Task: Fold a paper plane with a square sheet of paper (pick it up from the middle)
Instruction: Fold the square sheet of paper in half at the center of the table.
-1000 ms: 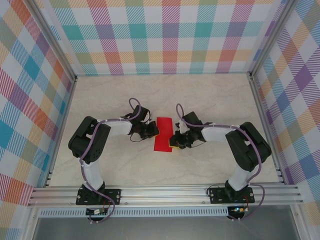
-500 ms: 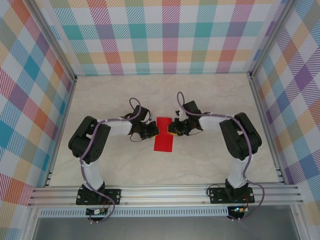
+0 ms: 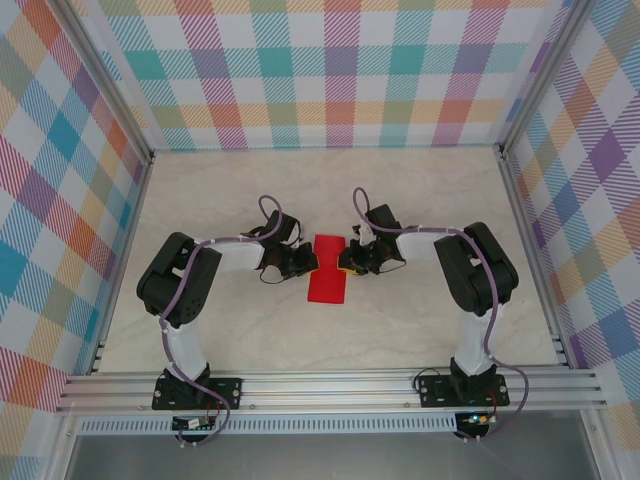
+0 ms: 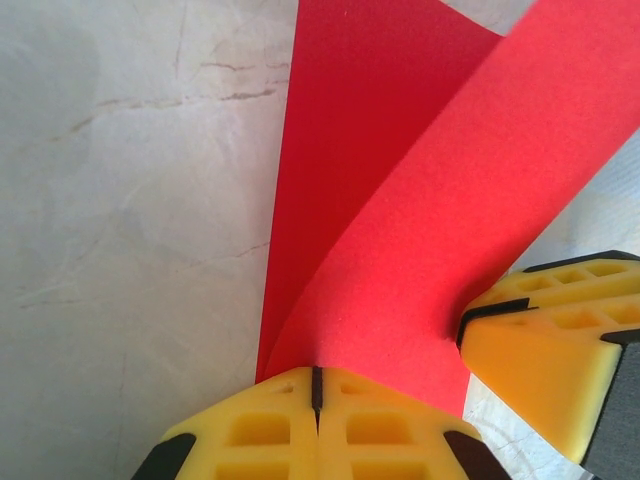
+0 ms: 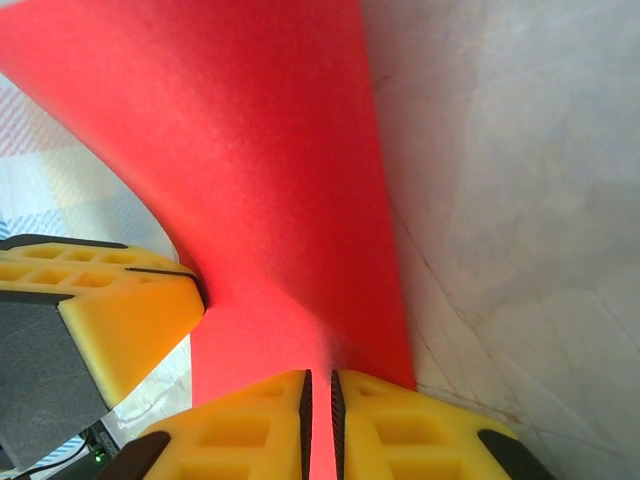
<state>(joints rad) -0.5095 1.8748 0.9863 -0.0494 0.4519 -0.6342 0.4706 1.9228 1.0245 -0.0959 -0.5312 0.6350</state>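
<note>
Now, mid-frame, the left end effector (image 4: 315,385) clamps the curled red sheet, and the right end effector (image 5: 320,385) is at it, slightly open.

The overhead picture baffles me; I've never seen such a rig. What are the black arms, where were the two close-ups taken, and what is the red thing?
Two robot arms are bolted at the near edge of a table, seen from a fixed camera overhead. The two close-ups come from a camera on each wrist, looking along that arm's yellow fingers. The red thing is a sheet of paper, curled over. The left gripper pinches an edge of it, and the right gripper is at the opposite side, slightly open.
</note>
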